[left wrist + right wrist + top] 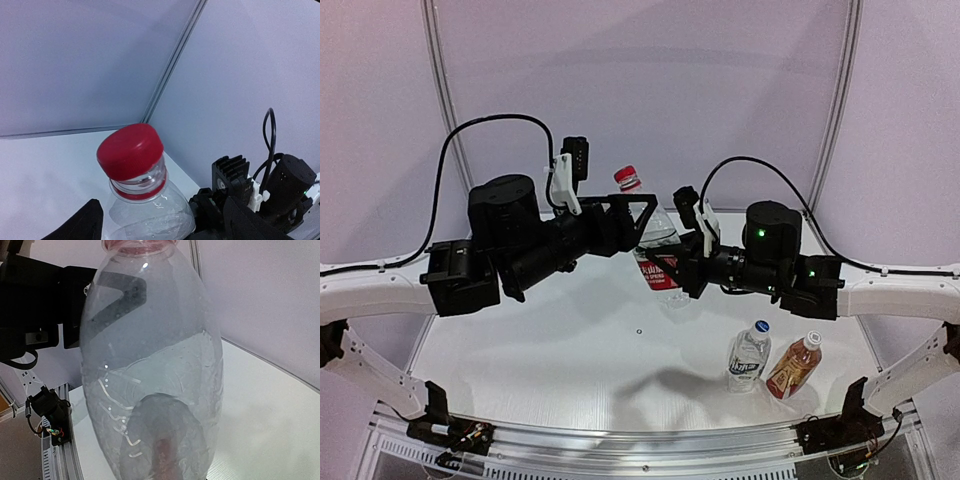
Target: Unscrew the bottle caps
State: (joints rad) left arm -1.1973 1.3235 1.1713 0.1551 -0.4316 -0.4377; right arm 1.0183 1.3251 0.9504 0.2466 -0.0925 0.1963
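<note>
Aloft over the table [570, 340], red cap [130, 151] on the red-labelled clear bottle [657, 238], right gripper [672, 268] clamped on its label, fingers blurred through plastic, left gripper [638, 214] spread apart beside the neck, fingertips cut off, contact unclear.

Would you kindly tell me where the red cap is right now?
In the top view the red cap sits on the clear bottle, which the right gripper holds up mid-frame, close beside the left gripper.
</note>
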